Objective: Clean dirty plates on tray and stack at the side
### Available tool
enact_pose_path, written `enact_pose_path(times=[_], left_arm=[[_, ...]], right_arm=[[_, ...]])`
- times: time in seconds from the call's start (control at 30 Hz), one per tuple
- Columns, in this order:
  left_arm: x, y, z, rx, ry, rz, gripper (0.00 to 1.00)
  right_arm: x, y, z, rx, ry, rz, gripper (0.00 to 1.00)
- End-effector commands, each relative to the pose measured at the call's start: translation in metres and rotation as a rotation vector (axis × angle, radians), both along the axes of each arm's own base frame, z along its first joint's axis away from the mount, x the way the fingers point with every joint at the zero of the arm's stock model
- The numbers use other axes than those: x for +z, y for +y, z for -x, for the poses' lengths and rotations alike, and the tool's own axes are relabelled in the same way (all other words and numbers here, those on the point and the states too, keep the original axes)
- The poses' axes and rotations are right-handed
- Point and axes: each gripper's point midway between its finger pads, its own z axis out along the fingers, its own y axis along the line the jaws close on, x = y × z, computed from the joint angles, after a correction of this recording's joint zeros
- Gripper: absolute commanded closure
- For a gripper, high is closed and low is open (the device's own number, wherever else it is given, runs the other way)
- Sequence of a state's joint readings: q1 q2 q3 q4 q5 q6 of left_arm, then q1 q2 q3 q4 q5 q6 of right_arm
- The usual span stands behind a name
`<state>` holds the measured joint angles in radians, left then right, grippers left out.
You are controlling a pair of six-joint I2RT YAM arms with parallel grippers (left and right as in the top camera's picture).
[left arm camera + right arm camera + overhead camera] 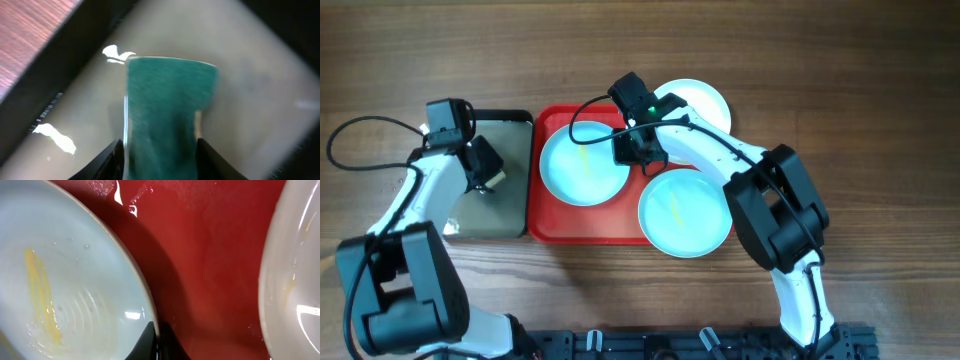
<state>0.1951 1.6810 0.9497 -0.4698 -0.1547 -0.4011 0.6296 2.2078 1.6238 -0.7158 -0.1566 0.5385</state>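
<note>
The red tray [552, 228] holds a pale aqua plate [578, 170] smeared with yellow on its left half. A second aqua plate [682, 212] with a faint yellow streak overlaps the tray's right front edge. A white plate [704, 100] lies behind, partly off the tray. My right gripper [635, 148] is shut on the right rim of the left aqua plate [65, 280]; the tray floor [210, 270] shows beside it. My left gripper [483, 172] is over the black tray [510, 215], closing on a green sponge [167, 110].
The black tray [260, 75] sits just left of the red tray, its rims touching. Bare wooden table [880, 120] lies to the right and behind. Cables loop behind both arms.
</note>
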Motion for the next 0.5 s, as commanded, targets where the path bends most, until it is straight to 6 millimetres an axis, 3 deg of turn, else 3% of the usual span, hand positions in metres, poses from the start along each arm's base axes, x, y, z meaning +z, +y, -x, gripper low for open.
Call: enact_pose_path(times=[0.0,0.07,0.3,0.47], left_arm=[[0.006,0.02,-0.005,0.05,-0.014,-0.095,0.63],[0.006,0.021,-0.008,0.048,-0.027,-0.097,0.68],[0.001,0.007,-0.019,-0.042,-0.047,-0.041,0.71],[-0.023,0.006,-0.01,-0.043,0.027,-0.024,0.79]], right_arm=[[-0.011,-0.002,0.003,-0.014,0.022,0.009,0.96],[-0.011,-0.002,0.003,-0.014,0.022,0.009,0.96],[-0.01,-0.002,0.002,-0.018,0.021,0.007,0.96],[-0.01,-0.001,0.002,-0.018,0.02,0.006,0.96]])
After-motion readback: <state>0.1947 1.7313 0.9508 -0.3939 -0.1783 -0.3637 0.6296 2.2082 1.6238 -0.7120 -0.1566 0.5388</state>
